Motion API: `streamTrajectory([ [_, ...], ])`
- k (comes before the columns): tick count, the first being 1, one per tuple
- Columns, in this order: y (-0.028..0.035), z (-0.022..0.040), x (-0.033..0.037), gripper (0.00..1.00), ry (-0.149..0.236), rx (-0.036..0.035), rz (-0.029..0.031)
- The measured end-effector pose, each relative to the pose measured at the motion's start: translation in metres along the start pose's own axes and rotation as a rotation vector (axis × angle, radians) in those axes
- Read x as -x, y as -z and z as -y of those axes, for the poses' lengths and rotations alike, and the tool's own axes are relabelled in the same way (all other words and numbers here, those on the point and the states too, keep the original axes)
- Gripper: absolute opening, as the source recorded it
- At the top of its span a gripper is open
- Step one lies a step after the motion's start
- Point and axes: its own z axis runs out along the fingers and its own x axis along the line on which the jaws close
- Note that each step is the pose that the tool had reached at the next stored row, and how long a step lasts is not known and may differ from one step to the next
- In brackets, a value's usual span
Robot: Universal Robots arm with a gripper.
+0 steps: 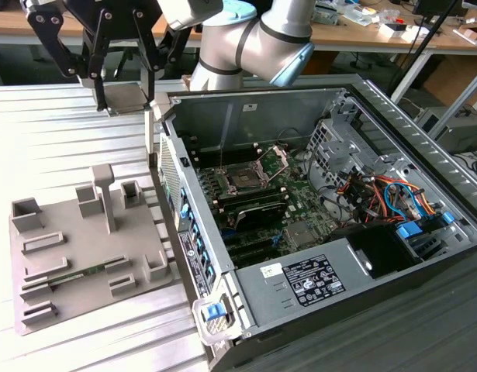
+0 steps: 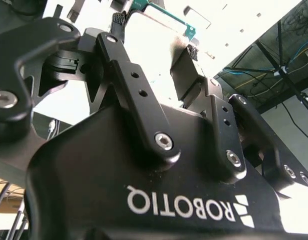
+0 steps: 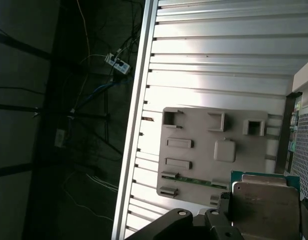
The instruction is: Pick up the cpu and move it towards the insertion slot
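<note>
High over the ribbed, silvery metal table, at the exterior view's upper left, the black jointed hand is seen clamped on the cpu, a thin flat square gripped by two opposite edges. In the first wrist view the cpu is shown with a dull silvery-white metal lid and a green rim. A matte grey plastic tray with raised blocky pockets is laid on the table beside the open computer case. Well apart from the hand, the insertion slot, a dark square in a shiny frame with its bracket raised, is set on the green board inside the case.
</note>
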Motion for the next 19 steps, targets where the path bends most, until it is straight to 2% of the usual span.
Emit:
streamTrajectory([
  [19, -0.0024, -0.0029, 0.0151, 0.55, 0.0, -0.0002, -0.0001],
])
